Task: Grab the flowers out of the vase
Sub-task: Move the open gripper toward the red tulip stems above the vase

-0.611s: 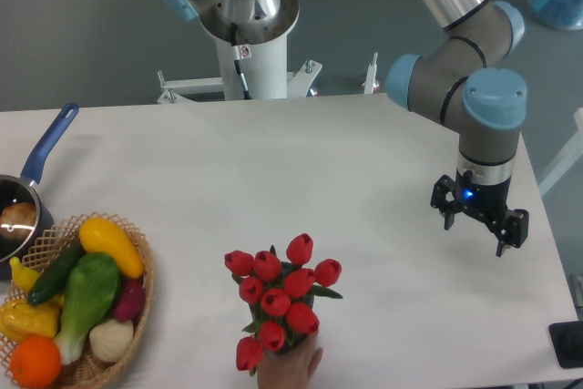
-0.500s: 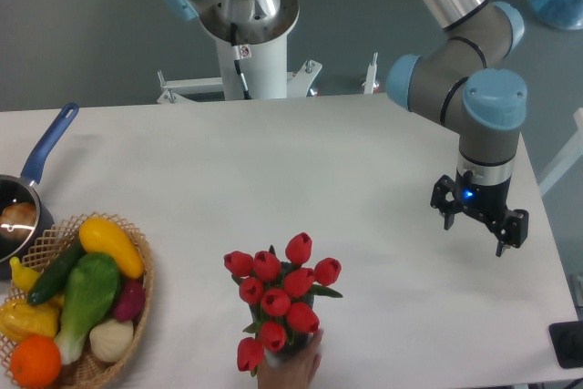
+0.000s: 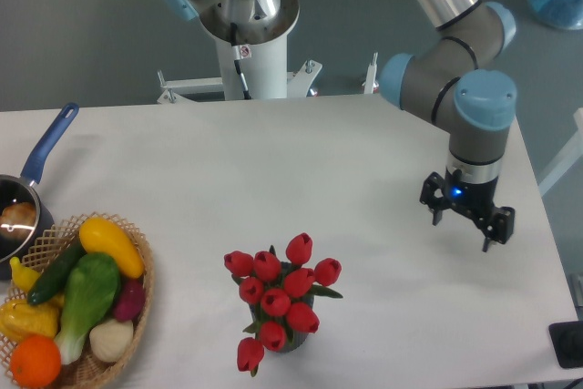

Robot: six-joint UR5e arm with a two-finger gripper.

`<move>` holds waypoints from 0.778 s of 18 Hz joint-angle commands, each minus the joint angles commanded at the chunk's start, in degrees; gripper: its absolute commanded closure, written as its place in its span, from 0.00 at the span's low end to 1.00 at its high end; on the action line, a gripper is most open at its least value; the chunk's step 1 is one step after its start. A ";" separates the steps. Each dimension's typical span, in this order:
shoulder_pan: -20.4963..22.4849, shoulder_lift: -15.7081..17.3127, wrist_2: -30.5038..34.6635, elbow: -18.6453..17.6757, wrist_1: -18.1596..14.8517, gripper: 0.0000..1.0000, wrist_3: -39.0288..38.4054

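The flowers (image 3: 277,295), a bunch of red tulips with small green leaves, stand in the vase (image 3: 290,343) near the table's front edge, centre. The blooms hide most of the dark vase; only its lower rim shows. My gripper (image 3: 460,230) hangs above the table at the right, well apart from the flowers. Its two fingers point down with a clear gap between them and nothing in it.
A wicker basket (image 3: 137,293) of colourful vegetables sits at the front left. A blue-handled saucepan (image 3: 27,190) lies behind it at the left edge. The robot's white base column (image 3: 248,43) stands at the back. A dark object (image 3: 569,343) is at the right front corner.
A human hand that was at the vase's base has withdrawn out of view. My gripper has shifted slightly left and back.
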 joint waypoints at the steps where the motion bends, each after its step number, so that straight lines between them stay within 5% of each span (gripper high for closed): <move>1: -0.87 -0.52 -0.09 -0.18 0.08 0.00 -0.18; 4: -2.20 -1.49 -0.09 0.70 0.44 0.00 -1.05; 8: -4.48 2.11 -2.70 2.10 0.88 0.00 -10.71; 12: -4.22 1.85 -23.59 2.46 0.88 0.00 -11.96; 14: -3.61 2.03 -28.98 1.84 0.79 0.00 -11.87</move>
